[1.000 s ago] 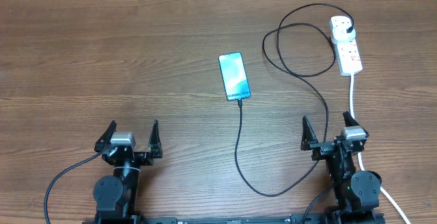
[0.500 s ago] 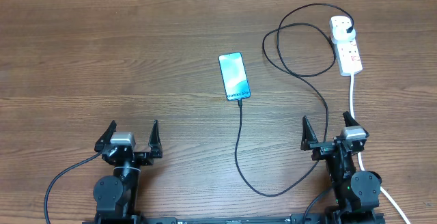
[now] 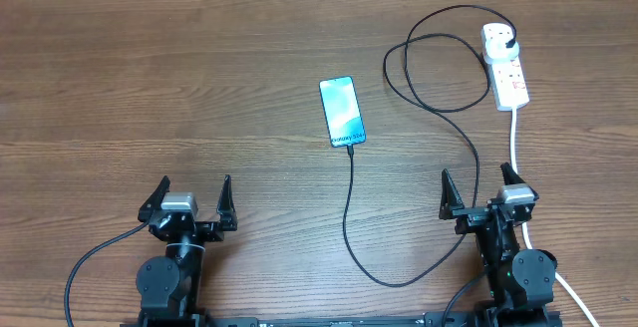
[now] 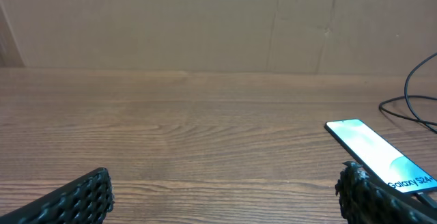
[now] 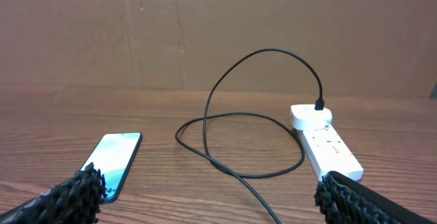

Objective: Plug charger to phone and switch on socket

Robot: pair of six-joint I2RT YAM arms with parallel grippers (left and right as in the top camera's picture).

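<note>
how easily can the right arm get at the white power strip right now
Probably yes, easily. The white power strip lies straight ahead of the open right gripper, with bare wooden table between. Its thick white lead and the thin black charger cable run alongside that path, not across it.

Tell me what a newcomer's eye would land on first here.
The lit blue phone lies near the centre, screen up. The black charger cable runs from its near edge in loose loops to the white power strip at far right. The left gripper and right gripper sit open and empty at the near edge.
</note>
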